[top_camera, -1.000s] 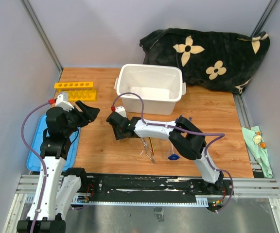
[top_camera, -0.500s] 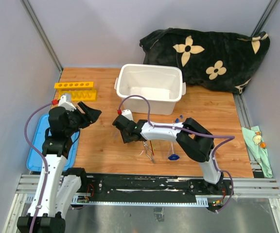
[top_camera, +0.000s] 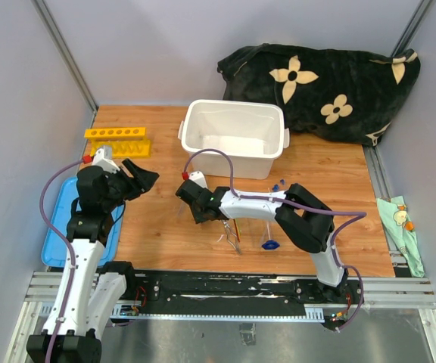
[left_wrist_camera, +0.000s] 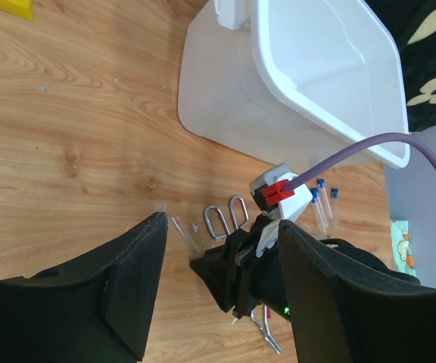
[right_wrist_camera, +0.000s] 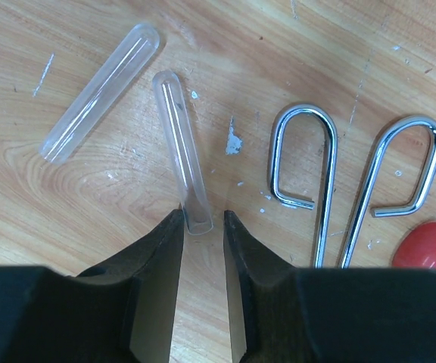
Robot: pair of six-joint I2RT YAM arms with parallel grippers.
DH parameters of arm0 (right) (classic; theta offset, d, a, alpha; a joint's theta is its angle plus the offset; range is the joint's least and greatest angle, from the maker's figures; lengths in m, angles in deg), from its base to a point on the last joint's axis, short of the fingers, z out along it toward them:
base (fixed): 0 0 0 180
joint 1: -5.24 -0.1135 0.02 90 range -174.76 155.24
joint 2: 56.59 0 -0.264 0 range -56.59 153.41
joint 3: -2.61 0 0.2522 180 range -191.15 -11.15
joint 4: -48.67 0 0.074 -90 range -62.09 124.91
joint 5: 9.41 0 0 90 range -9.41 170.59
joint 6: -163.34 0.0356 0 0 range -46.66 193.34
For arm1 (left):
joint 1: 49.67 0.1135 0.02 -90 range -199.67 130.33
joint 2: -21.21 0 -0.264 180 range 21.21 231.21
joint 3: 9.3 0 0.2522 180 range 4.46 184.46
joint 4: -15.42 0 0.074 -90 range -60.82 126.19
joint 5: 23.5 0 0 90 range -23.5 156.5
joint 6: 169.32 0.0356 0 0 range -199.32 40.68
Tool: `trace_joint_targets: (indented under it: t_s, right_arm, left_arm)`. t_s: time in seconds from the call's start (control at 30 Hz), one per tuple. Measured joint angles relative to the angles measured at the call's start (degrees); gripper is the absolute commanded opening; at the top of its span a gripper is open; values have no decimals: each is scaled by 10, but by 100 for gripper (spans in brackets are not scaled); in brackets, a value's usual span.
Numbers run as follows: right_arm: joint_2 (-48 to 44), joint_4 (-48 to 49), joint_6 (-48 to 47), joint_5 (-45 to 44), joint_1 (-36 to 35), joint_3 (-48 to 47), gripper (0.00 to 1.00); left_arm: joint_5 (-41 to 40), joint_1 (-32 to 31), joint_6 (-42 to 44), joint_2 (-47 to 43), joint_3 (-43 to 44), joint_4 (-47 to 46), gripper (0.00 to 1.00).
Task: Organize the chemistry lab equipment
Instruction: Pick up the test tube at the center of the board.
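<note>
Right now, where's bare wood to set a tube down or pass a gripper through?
Widest bare wood: right side of the table, bordered by the white bin, the blanket and the right arm. A smaller patch lies between the left gripper and right gripper. Crowded: around the right gripper, two clear tubes, metal tweezers, red tool; blue-capped tubes near the bin.

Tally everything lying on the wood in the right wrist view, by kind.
Clear tubes: 2
Metal loops: 2
Red piece: 1
Total: 5
</note>
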Motion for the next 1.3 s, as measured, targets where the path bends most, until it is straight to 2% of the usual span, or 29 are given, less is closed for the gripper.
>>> trace_joint_targets:
  t_s: [0.6,0.9,1.2,1.3]
  right_arm:
    - [4,14,-58,14,0,-6,29]
    - [6,20,-80,22,0,-8,2]
    - [1,22,-81,20,0,0,1]
    - [-32,22,-81,11,-3,37,0]
  left_arm:
    - [7,0,0,7,-11,-9,64]
    - [8,0,-2,9,-15,-9,64]
    - [27,0,-2,36,-26,-19,64]
    - [41,-1,-2,56,-33,-21,65]
